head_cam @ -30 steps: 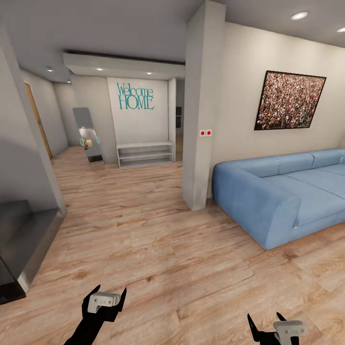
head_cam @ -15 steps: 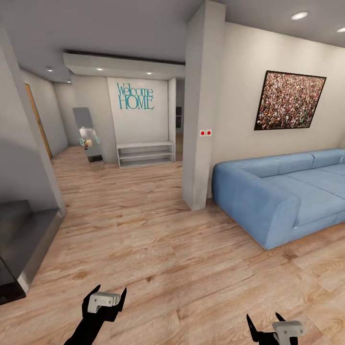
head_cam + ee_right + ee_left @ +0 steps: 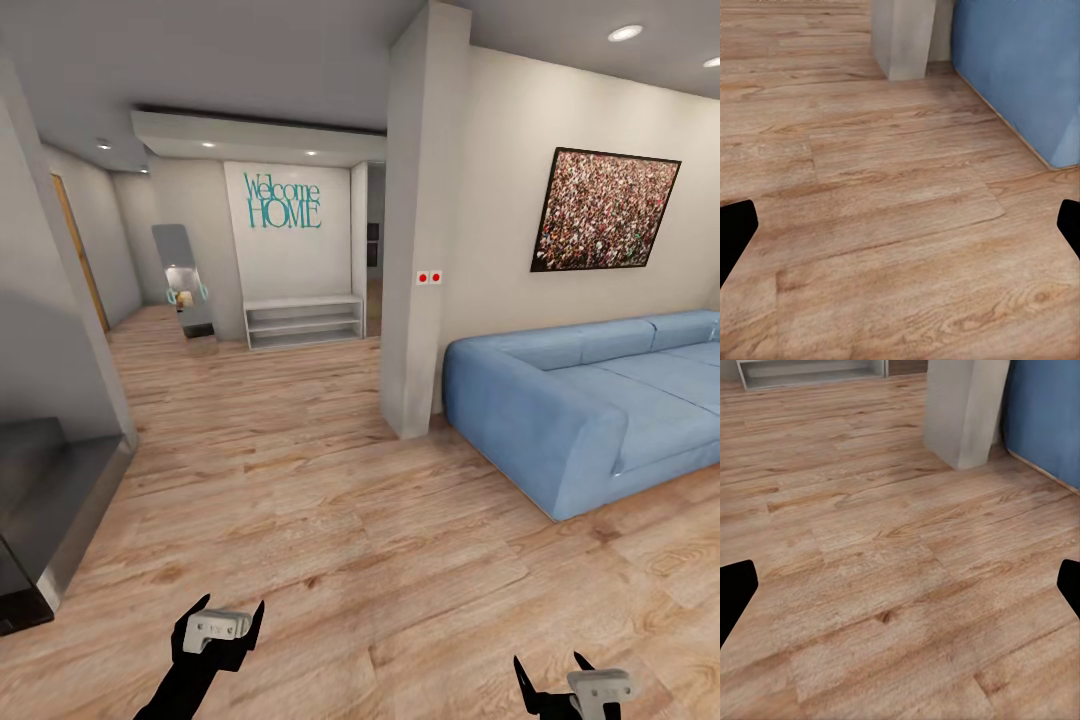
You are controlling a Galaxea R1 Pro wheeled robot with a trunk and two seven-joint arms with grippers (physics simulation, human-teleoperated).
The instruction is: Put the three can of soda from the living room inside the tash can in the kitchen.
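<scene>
left gripper (image 3: 228,612): low in the head view, two black fingers spread apart, nothing between them; in the left wrist view the fingertips (image 3: 735,592) sit at opposite edges with bare floor between.
right gripper (image 3: 555,675): low right in the head view, partly cut by the frame edge, two fingers spread, holding nothing; right wrist view has the tips wide apart over the planks.
floor (image 3: 330,520): warm wood planks, running from the grippers back into the hallway.
dark ledge (image 3: 50,500): one glossy dark grey slab at the left, low, against a grey wall.
sofa (image 3: 590,400): one, blue, at the right, standing on the floor along the white wall; its near corner shows in the right wrist view.
pillar (image 3: 420,230): one grey-white square column, just left of the sofa's end; two small red dots (image 3: 429,277) on its face.
picture (image 3: 605,210): one dark-framed speckled print on the wall above the sofa.
shelf unit (image 3: 303,320): one low white unit with open shelves, far end of the hallway.
lettering (image 3: 283,201): teal "Welcome HOME" on the wall above the shelf unit.
mirror (image 3: 182,280): one tall panel leaning left of the shelf unit.
ceiling lights (image 3: 625,33): two recessed spots upper right, four small ones over the far hallway.
living room: this is it, going by sofa and wood floor.
</scene>
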